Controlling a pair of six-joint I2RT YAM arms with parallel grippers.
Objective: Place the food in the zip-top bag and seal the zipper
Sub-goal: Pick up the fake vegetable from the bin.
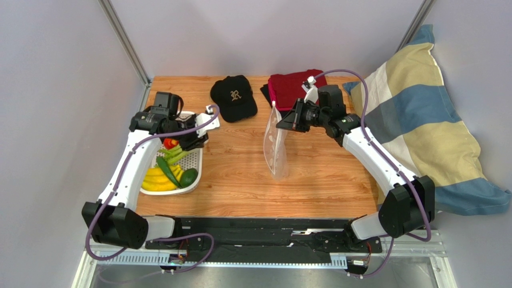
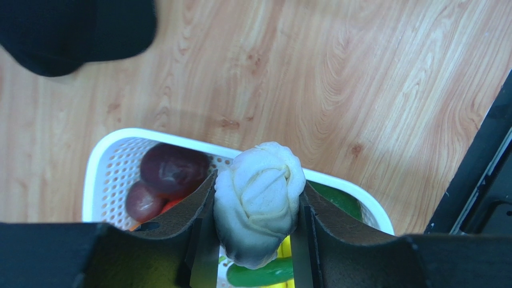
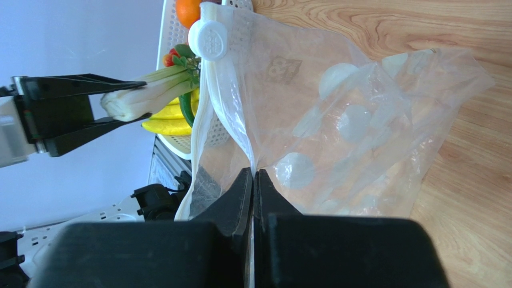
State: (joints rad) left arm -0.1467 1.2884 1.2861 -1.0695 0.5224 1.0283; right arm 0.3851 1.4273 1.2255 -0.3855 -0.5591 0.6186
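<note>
Pale stalk is clamped between the pads of your left gripper, cut end facing the wrist camera, above the far end of the white basket. 2 dark purple fruits lie in the basket below it. Left arm reaches forward along the left side of the table, wrist bent down over the basket. Dotted bag hangs upright mid-table, bottom edge touching the wood. Your right gripper is pinched tight on its mouth edge, at the zipper; 1 white slider sits at the strip's far end. Right arm stretches forward, wrist turned inward. Black cap behind shows a tan "R". The bag's small printed mark is unreadable.
</note>
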